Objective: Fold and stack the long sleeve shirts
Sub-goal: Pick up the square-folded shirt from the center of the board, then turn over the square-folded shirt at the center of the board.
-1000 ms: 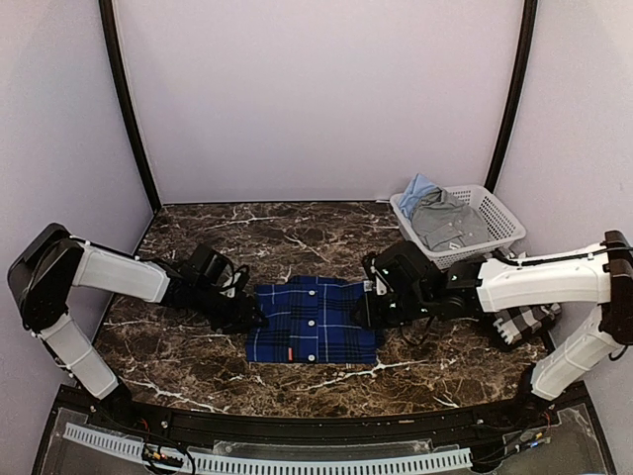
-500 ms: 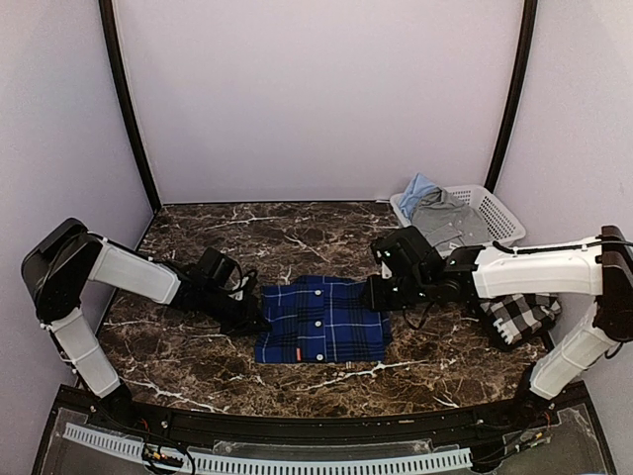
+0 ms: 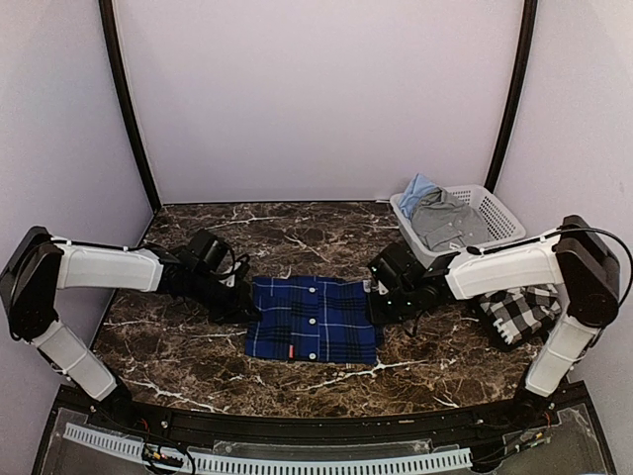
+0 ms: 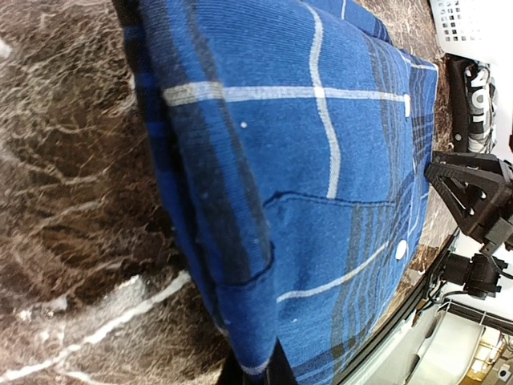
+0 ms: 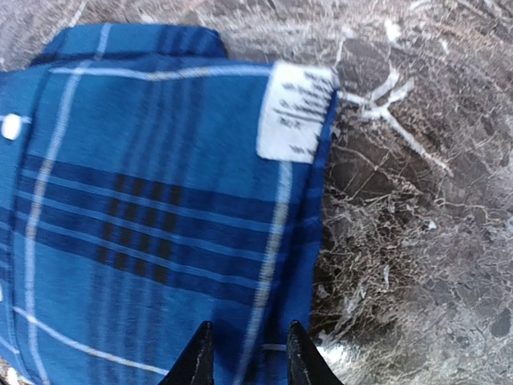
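A royal blue plaid long sleeve shirt (image 3: pixel 313 319) lies folded in a rectangle at the table's middle, buttons up. My left gripper (image 3: pixel 245 309) is at its left edge. In the left wrist view that gripper (image 4: pixel 256 373) is shut, pinching a fold of the blue shirt (image 4: pixel 321 184). My right gripper (image 3: pixel 374 299) sits at the shirt's right edge. In the right wrist view it (image 5: pixel 247 361) stands open, its fingertips (image 5: pixel 198 357) astride the hem of the shirt (image 5: pixel 160 200), below a white care label (image 5: pixel 292 112). The black-and-white check shirt (image 3: pixel 521 309) lies folded at the far right.
A white laundry basket (image 3: pixel 506 220) holding grey and light blue garments stands at the back right, just behind my right arm. Dark marble table (image 3: pixel 297 237) stretches behind the blue shirt. A black rail runs along the near edge.
My left gripper has closed on the blue shirt's left edge. The shirt slid a little to the right, then back left. Both arms shifted with it.
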You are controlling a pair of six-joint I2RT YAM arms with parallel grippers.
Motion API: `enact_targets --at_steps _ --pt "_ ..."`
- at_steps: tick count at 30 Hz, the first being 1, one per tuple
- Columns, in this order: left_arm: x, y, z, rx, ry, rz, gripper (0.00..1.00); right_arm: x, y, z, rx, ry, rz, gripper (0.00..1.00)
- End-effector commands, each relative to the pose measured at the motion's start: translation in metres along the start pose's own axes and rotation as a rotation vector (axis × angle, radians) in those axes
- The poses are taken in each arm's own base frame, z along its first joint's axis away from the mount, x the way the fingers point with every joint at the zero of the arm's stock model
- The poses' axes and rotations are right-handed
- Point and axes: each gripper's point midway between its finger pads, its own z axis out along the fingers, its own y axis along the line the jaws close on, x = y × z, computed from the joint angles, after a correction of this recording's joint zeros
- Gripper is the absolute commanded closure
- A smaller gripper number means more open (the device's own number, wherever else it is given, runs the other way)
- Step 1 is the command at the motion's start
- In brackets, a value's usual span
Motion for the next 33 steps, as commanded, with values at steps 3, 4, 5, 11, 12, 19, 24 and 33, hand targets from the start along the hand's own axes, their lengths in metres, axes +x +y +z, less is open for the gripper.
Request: enact_targets --at_steps 3,4,5,11,12,19,24,33 --pt "-0.003 -0.001 -0.025 -0.032 -0.032 0.019 1.0 -0.002 0.006 0.012 0.001 0.011 -0.005 0.75" --pt "-0.003 -0.002 -0.026 -0.031 -0.034 0.019 1.0 0.0 0.009 0.015 -0.007 0.019 -0.009 0.75" --pt "-0.004 -0.003 -0.028 -0.029 -0.039 0.021 1.0 0.002 0.013 0.018 -0.017 0.026 -0.016 0.76" --pt "-0.014 -0.006 -0.043 -0.032 -0.07 0.031 1.0 0.013 0.052 0.03 -0.094 0.064 -0.061 0.79" --pt "-0.014 -0.005 -0.046 -0.039 -0.071 0.031 1.0 0.015 0.06 0.032 -0.116 0.069 -0.064 0.79" --pt "-0.033 -0.014 -0.09 -0.064 -0.13 0.097 1.0 0.019 0.128 0.056 -0.283 0.112 -0.101 0.81" --pt "-0.049 -0.04 -0.119 -0.029 -0.17 0.167 1.0 0.008 0.192 0.084 -0.441 0.117 -0.094 0.83" --pt "-0.066 -0.085 -0.118 0.147 -0.136 0.176 1.0 -0.038 0.309 0.103 -0.897 0.076 0.031 0.83"
